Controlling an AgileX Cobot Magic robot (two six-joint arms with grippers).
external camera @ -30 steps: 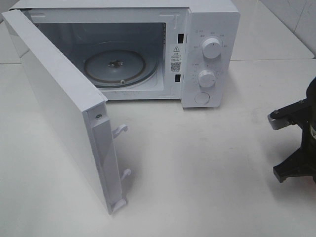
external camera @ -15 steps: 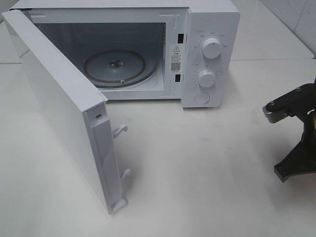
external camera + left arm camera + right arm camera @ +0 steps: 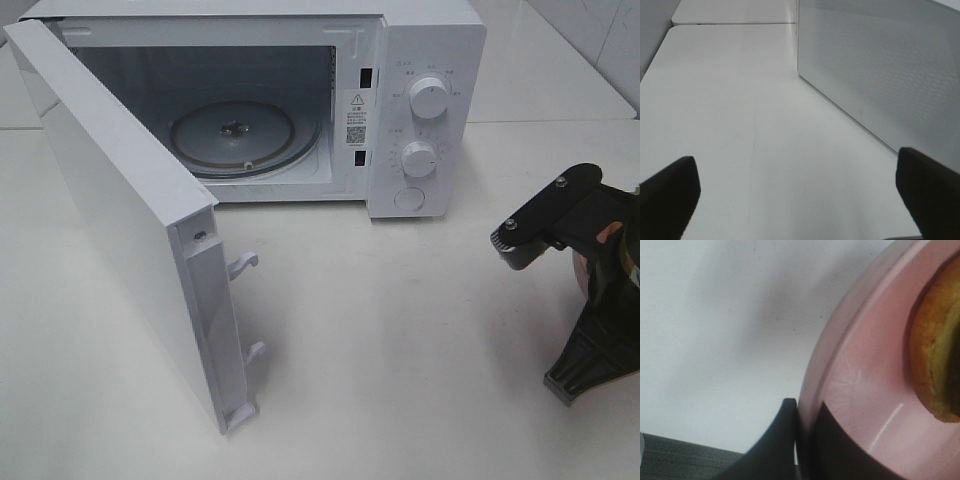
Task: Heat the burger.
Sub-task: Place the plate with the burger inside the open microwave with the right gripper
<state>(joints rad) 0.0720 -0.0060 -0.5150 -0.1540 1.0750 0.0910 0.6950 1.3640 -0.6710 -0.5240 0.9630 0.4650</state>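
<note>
Burger (image 3: 935,350) bun, golden-brown and only partly in the right wrist view, sits on a pink plate (image 3: 870,390), close to the plate's inner edge and well away from the oven cavity. The right gripper (image 3: 802,440) has its dark jaws pinched together on the rim of that plate, one finger on the outside of the rim and one on the inside. Whether the plate rests on the white table (image 3: 400,350) or is raised off it cannot be told. From the high camera this gripper is at the far right edge, to the right of and nearer than the microwave (image 3: 430,40), and only a sliver of pink and orange shows behind it, so the burger itself is barely visible there. The microwave's door (image 3: 110,210) stands swung wide open to the left, its two latch hooks (image 3: 244,264) pointing right. Inside, the glass turntable (image 3: 235,140) lies bare. Two round knobs (image 3: 429,97) and a round button (image 3: 409,198) line the control panel. The left gripper (image 3: 799,192) has its jaws spread wide with nothing between them, above the table beside a perforated white panel of the microwave
</note>
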